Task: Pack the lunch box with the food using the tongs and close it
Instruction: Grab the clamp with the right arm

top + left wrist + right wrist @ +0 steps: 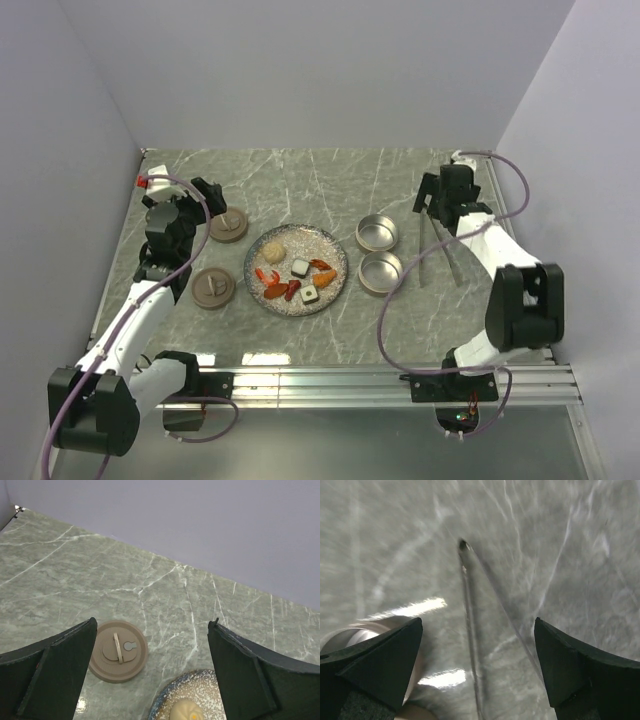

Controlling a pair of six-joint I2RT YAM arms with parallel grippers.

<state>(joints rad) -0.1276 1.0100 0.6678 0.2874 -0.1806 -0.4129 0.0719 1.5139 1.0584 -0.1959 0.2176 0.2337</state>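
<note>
The food sits on a speckled plate (338, 262) mid-table: a pale ball (273, 247), red bits (272, 285), an orange piece (322, 277) and two white squares (300, 266). The lunch box is two open round metal tins (377, 232) (380, 271) right of the plate. The tongs (421, 262) lie flat just right of the tins. My right gripper (428, 205) hovers open over their joined end; its wrist view shows the tongs (471, 645) on the table between the wide fingers, gripper (478, 621). My left gripper (205, 195) (152, 623) is open and holds nothing.
Two brown round lids (228, 225) (213, 288) lie left of the plate. In the left wrist view one lid (118, 651) and the plate's rim (165, 697) with the ball (186, 711) show. A tin's rim (350, 635) is at the right wrist view's lower left. Walls enclose the table.
</note>
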